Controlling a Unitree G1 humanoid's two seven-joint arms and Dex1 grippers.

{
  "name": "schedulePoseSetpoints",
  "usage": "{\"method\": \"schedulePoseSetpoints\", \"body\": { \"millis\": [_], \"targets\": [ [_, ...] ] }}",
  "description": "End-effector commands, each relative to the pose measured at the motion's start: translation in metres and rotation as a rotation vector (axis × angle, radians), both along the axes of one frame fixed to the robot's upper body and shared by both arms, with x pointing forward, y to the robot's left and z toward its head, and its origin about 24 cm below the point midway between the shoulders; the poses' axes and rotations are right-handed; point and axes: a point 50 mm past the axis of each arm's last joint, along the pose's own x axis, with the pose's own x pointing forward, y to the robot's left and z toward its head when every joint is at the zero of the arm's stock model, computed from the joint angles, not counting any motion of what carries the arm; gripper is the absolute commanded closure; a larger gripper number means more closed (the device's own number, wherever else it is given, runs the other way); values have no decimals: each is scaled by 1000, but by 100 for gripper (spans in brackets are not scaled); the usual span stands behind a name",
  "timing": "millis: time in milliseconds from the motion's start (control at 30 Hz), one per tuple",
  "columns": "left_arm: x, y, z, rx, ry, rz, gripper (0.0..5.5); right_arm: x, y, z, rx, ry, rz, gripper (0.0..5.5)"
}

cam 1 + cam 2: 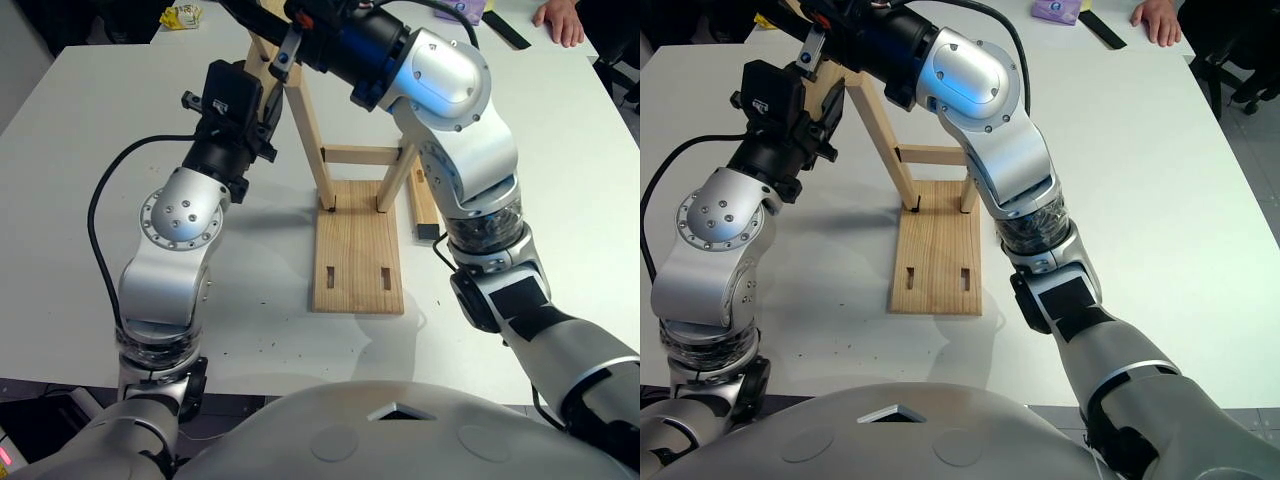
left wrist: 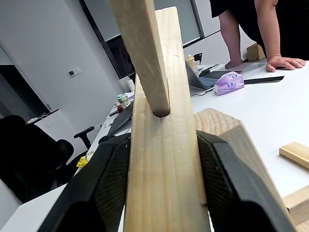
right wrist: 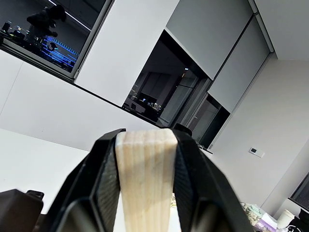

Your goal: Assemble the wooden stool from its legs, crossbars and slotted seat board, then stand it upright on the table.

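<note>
Slotted seat board [image 1: 355, 250] lies flat mid-bench on the white matte bench [image 1: 560, 200]: a pale rectangular plank with lengthwise grain, long sides running near-to-far. Two small rectangular slots [image 1: 330, 277] toward its near end are open. At its far end two square-section pale wood legs stand in the board. The left leg [image 1: 312, 140] leans up and away toward the far edge, and the right leg [image 1: 397, 185] is partly hidden behind the right arm. A thin straight crossbar [image 1: 360, 155] spans between the two legs a little above the board. A loose wood piece [image 1: 424, 205] with a dark end lies flat on the bench just beside the board's right edge. Both tools are up over the far part of the bench, above the legs' upper ends. Left tool [image 2: 164, 179] is clamped on a flat wooden bar [image 2: 164, 140] with smooth, light grain, its black ribbed pads [image 2: 111, 183] pressed to both sides. A narrower stick [image 2: 142, 48] meets that bar's face at a dark hole. Right tool [image 3: 145, 188] is clamped on the squared end of a wooden piece [image 3: 145, 159] with straight grain lines, black fingers [image 3: 104, 179] tight on both sides. Which stool part each tool holds can't be told. A purple packet [image 2: 231, 82] sits near the bench's far edge.
</note>
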Motion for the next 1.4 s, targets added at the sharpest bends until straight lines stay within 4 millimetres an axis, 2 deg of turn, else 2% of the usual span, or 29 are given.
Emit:
{"method": "schedulePoseSetpoints", "body": {
  "millis": [33,367,533,700,800,867,933,1067,1200,1300,1400],
  "targets": [
    [-5,-5,11,-13,-76,-45,345,9,-11,-7,-50,9,-72,353],
    [-3,8,12,-17,-86,11,345,5,-13,4,-23,-21,-86,203],
    [7,21,13,-14,-86,64,345,-2,-12,9,4,-19,-76,135],
    [18,44,18,-91,-87,111,345,-9,-15,9,3,-2,-38,129],
    [24,62,25,-234,-86,112,345,-14,-23,6,21,49,20,129],
    [28,68,30,-474,-72,29,345,-15,-34,3,68,163,88,129],
    [27,69,38,-653,-68,-140,345,-10,-49,2,132,311,134,129],
    [14,67,55,-878,-79,-468,345,13,-78,4,211,544,127,129],
    [-10,49,70,-928,-110,-825,345,29,-101,8,260,750,210,129],
    [-22,39,76,-932,-86,-1002,345,34,-111,9,270,831,252,129],
    [-32,28,76,-897,-30,-1106,345,30,-111,17,251,858,354,129]
  ]
}}
